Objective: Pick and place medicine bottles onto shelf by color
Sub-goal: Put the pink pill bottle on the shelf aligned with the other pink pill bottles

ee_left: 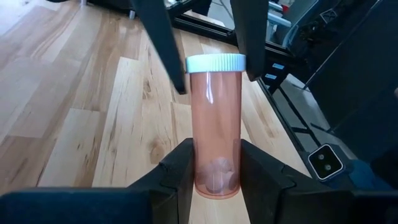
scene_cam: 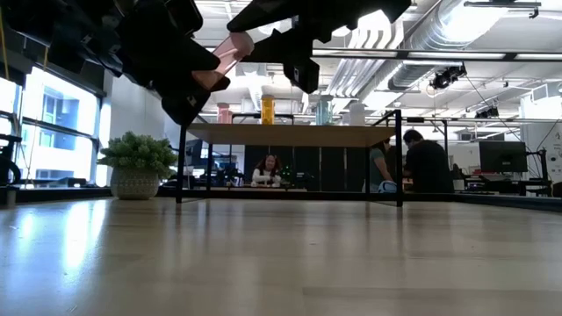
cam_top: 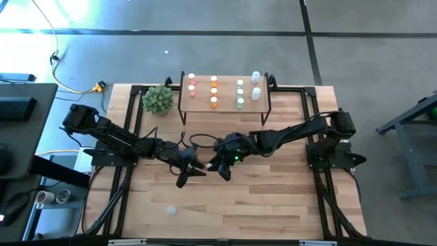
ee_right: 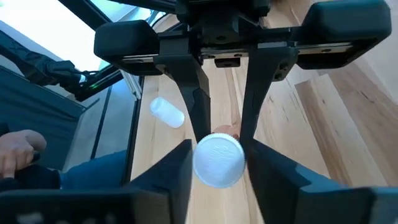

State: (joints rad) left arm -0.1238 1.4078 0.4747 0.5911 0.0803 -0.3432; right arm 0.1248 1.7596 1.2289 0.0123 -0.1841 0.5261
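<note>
Meeting above the middle of the desk (cam_top: 259, 198), the two hands share one pink bottle (ee_left: 216, 127). The left hand (ee_left: 216, 180) pinches the bottle's lower body between its two dark fingers (ee_left: 180, 171), base tucked in, white cap pointing away from the wrist. A few pills lie at the bottle's bottom, just between those fingers. The right hand (ee_right: 217, 163) is opening around the same bottle at the capped end — in its wrist view the round white cap sits squarely between its fingers (ee_right: 177, 165). So the bottle is held by the left hand, raised clear of the desk; in the low view it hangs tilted, well above the wood.

Beyond the hands stands the shelf (cam_top: 225, 106), its light top carrying bottles in columns: pink ones (cam_top: 192, 83) toward the left hand's side, then orange ones (cam_top: 214, 91), then green ones (cam_top: 240, 93), and white ones (cam_top: 256, 85) toward the right hand's side. A green spiky plant (cam_top: 158, 99) in a pot sits just beside the shelf's pink end.

One loose white bottle (cam_top: 172, 210) stands upright on the desk, in front of the left hand and well apart from both hands — it also shows past the right hand's fingers in that wrist view. People sit in the room behind the shelf, seen in the low view.
</note>
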